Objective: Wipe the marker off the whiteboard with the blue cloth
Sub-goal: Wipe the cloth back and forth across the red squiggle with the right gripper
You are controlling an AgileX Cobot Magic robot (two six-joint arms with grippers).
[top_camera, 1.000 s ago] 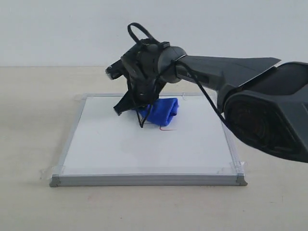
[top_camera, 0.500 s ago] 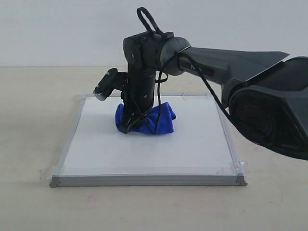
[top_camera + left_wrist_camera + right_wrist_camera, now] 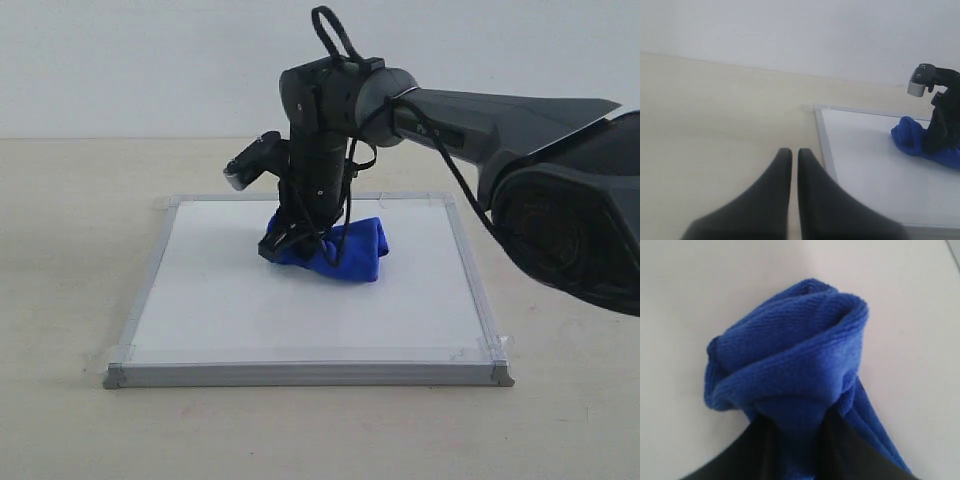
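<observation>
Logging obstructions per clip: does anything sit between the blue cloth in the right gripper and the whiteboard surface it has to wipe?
Nothing visible does. The right gripper holds the blue cloth directly on the whiteboard, whose surface around it is bare. The left gripper sits off the board, beyond its edge.

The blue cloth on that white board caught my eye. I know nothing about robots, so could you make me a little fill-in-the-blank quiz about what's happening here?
1. The right end effector is ____ (open or shut) on the blue cloth.
2. In the exterior view, the cloth lies on the whiteboard, nearer its ____ (near or far) edge.
3. The left end effector, off to the side of the board, holds ____.

Missing words: shut; far; nothing.
</observation>
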